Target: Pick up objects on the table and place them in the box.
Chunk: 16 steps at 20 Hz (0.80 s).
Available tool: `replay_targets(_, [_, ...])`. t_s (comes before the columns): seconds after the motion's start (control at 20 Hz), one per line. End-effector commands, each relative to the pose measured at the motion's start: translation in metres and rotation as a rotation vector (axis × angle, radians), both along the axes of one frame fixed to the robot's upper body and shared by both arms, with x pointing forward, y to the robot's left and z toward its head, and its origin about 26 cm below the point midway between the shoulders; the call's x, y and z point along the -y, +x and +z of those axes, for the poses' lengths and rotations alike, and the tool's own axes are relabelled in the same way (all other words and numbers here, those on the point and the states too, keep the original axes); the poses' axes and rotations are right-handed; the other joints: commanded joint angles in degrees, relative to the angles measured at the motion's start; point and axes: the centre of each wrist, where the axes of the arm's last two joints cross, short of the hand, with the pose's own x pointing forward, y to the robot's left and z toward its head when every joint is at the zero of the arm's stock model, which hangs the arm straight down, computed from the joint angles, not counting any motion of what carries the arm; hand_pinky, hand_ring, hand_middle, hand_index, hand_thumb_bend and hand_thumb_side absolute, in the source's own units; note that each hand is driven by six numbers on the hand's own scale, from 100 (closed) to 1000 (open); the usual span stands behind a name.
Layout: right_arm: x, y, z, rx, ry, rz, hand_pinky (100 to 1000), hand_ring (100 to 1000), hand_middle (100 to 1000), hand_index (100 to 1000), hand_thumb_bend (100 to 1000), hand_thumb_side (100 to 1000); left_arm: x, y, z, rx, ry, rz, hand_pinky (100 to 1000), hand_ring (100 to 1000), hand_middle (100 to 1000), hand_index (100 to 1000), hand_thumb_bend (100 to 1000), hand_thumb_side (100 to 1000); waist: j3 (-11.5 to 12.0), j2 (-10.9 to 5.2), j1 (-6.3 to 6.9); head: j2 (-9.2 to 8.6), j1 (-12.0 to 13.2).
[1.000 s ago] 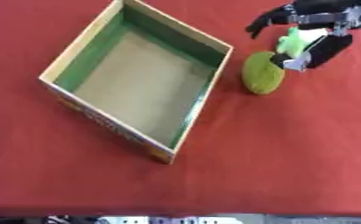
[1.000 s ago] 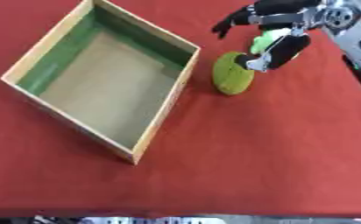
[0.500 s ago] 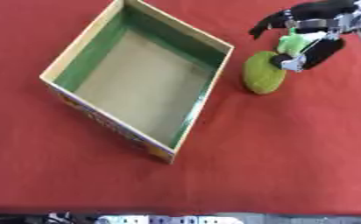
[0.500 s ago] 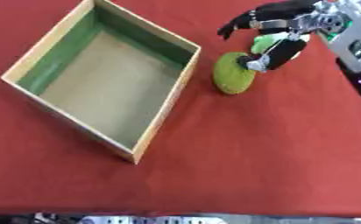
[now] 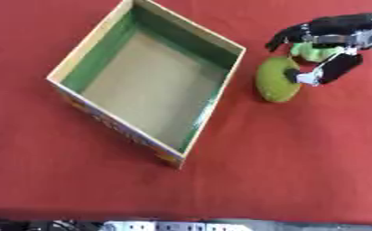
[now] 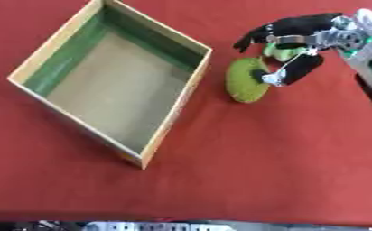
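Note:
An open cardboard box [image 5: 227, 83] with green inner walls and a bare brown floor lies askew on the red table. Just right of it lies an olive-green oval object [image 5: 274, 85]. My right hand [image 5: 335, 28] reaches in from the upper right, its fingers arched over a small light-green object [image 5: 314, 52] and its thumb [image 5: 330, 70] below it. The thumb's tip touches the olive object's right side. The light-green object is partly hidden by the hand. My left hand shows in neither view.
Red cloth [image 5: 284, 162] covers the table around the box. The table's front edge [image 5: 181, 216] runs along the bottom, with pale shapes beyond it.
My right hand has shifted slightly down and right with nothing held in it. The box and the olive object stay where they were.

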Motion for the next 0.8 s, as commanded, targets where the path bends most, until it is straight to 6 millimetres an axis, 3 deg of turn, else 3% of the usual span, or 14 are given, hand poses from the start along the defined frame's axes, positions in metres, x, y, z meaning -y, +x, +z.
replay_targets(0.05, [0.006,-0.003,0.014,0.037,-0.061,0.030,948,1000,767,983,100,445,0.001,-0.003,0.009,0.028,0.016,-0.013,844,794,713,910,166,711,0.1,-0.80,-0.11,0.33,0.3])
replay_targets(0.15, [0.005,-0.002,0.009,0.042,-0.022,0.019,936,1000,713,943,100,313,0.002,-0.003,0.009,0.024,0.017,-0.014,845,794,713,910,165,712,0.1,-0.77,-0.07,0.33,0.3])
replay_targets(0.2, [0.004,-0.001,0.007,0.044,0.004,0.014,922,1000,626,879,100,272,0.002,-0.003,0.009,0.023,0.018,-0.015,845,794,713,909,166,712,0.1,-0.76,-0.05,0.33,0.3])
replay_targets(0.25, [0.004,0.000,0.006,0.046,0.033,0.010,908,1000,568,835,100,262,0.002,-0.003,0.009,0.023,0.019,-0.015,845,794,713,905,166,713,0.1,-0.75,-0.05,0.33,0.3])
replay_targets(0.4, [0.004,0.001,0.003,0.052,0.125,-0.002,887,975,516,794,100,267,0.002,-0.003,0.009,0.022,0.019,-0.016,845,793,712,900,165,714,0.1,-0.76,-0.05,0.33,0.4])
replay_targets(0.7, [0.005,-0.005,0.002,0.047,0.238,0.006,878,954,482,776,100,286,0.002,-0.003,0.008,0.017,0.022,-0.015,845,793,712,896,160,717,-0.1,-0.87,-0.06,0.33,0.5])
replay_targets(0.8, [0.003,-0.009,0.008,0.043,0.257,0.017,876,952,476,774,100,253,0.001,-0.004,0.008,0.015,0.022,-0.014,845,793,712,895,158,719,-0.2,-0.93,-0.05,0.33,0.4])
